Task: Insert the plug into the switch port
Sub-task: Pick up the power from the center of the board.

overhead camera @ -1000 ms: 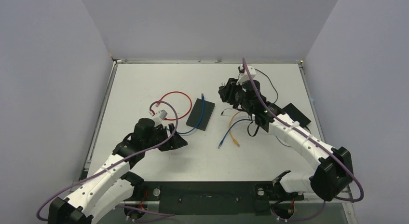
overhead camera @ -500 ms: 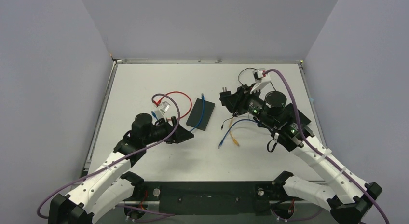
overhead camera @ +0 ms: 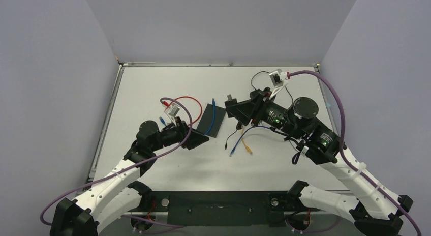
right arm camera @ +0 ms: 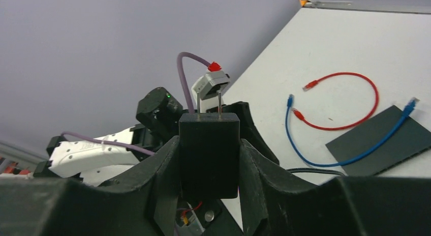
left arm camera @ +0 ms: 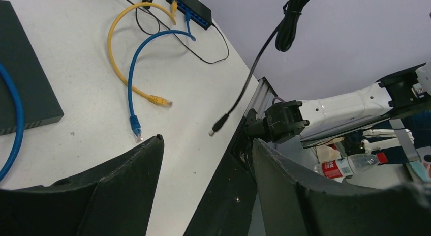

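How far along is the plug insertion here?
Done: the right end effector grips the black power adapter. In hand: its barrel plug hangs unplugged, and the left end effector is open and empty. Left: seating that plug in the network switch.

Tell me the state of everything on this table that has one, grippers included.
power adapter: clamped, prongs exposed.
right gripper: shut on power adapter.
left gripper: open, empty.
barrel plug: unplugged, free.
network switch: yellow cable and blue cable plugged in.
red cable: loose, both ends free.
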Available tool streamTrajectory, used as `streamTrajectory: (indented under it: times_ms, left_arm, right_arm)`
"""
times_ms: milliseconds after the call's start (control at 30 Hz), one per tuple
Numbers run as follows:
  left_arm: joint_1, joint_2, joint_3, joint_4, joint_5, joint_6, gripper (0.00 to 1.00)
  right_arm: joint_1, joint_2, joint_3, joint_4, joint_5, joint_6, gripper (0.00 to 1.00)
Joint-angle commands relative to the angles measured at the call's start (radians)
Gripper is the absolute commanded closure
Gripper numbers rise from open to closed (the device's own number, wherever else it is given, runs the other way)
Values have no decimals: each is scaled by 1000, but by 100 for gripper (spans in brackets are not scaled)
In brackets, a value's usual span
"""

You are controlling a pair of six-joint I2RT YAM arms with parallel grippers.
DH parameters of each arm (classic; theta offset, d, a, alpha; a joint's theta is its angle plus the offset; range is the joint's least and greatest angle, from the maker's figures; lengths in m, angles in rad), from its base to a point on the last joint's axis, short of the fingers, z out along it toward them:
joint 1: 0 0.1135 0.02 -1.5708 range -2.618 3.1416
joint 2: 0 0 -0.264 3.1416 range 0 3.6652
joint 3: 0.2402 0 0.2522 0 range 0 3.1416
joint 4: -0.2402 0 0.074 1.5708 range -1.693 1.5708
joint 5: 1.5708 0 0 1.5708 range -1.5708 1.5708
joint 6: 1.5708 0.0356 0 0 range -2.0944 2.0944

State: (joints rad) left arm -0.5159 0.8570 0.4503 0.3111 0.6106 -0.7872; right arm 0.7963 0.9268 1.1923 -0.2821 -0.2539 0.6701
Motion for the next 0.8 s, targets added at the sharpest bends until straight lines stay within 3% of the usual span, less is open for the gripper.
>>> streamTrajectory:
  times_ms: [0,367,767]
  left_arm:
    - [-39,-32,48,100,-17,132,38]
    - [-186,-81,19,158,-87,274,38]
    - [-210,-72,19,125,-170,340,39]
  right_arm:
    - [43,24,86,36,-48,42,94]
    - [132,122,223,45,-55,40,95]
    - [168,162,304,37,-65,43,95]
